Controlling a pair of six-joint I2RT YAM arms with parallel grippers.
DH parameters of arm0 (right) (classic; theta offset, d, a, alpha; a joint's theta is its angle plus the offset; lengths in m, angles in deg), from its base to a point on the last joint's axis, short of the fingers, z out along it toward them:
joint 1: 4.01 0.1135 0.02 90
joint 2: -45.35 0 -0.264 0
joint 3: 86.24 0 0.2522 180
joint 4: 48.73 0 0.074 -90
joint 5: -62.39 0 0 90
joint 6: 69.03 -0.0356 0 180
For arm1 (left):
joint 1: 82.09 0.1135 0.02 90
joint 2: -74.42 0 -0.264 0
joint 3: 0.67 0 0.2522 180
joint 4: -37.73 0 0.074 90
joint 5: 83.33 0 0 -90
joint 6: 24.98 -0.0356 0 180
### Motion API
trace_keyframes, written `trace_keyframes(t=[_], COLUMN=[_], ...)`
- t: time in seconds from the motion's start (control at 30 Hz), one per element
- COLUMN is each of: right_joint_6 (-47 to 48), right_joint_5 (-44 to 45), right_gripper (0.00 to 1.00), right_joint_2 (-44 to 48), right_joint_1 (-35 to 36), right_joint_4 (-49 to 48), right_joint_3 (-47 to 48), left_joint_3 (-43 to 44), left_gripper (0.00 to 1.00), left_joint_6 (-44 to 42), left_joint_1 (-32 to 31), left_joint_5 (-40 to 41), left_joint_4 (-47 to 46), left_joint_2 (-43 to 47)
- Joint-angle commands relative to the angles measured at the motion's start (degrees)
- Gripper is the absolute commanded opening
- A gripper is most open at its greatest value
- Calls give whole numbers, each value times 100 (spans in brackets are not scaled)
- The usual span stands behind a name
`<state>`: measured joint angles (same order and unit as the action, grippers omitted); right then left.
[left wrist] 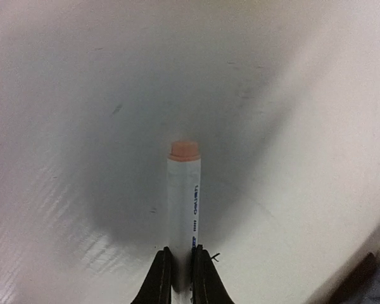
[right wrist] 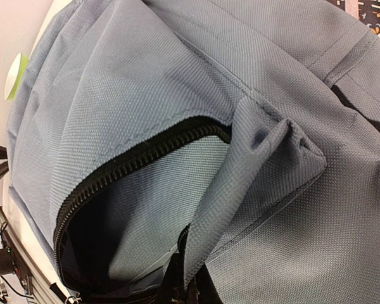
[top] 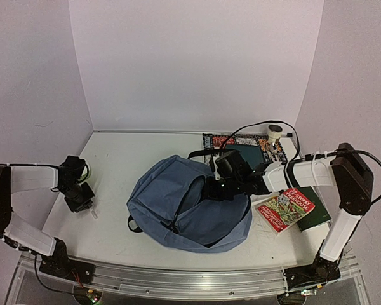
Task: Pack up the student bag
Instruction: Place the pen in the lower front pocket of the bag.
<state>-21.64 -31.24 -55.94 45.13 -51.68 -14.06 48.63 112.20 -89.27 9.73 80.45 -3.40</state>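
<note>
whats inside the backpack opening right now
The student bag, its flap pinched by the right gripper, shows only pale blue lining and shadow through the open zipper. No item is visible; the bottom is hidden in darkness.

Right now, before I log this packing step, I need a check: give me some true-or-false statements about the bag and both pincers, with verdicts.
1. The left pincer grips a white marker. True.
2. The right pincer hangs open, holding nothing. False: it pinches fabric at the student bag's opening.
3. The bag's zipper is open. True.
4. The red book is inside the bag. False: it lies on the table, right of the bag.
</note>
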Motion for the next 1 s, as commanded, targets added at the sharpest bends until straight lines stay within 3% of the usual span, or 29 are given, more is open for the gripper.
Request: trace_keyframes(t=[0.0,0.2,0.67,0.97], right_joint_6=[63,62,-11,-51], right_joint_5=[-16,-31,-56,-73], right_gripper=[0,0,0,0], right_joint_2=[64,29,16,-13], right_joint_1=[-24,-19,-12,-9], right_joint_4=[19,19,4,-42], right_joint_3=[88,130,186,215], left_joint_3=[555,1140,2657,3232], left_gripper=[0,0,0,0], left_joint_6=[-215,-321,-371,-776], left_joint_1=[-16,-359,-2598,-3925], left_joint_5=[-873,-1491,-1613,-1397], left_joint_4=[-179,-179,-543,-1340], left_joint_2=[396,604,-29,-779])
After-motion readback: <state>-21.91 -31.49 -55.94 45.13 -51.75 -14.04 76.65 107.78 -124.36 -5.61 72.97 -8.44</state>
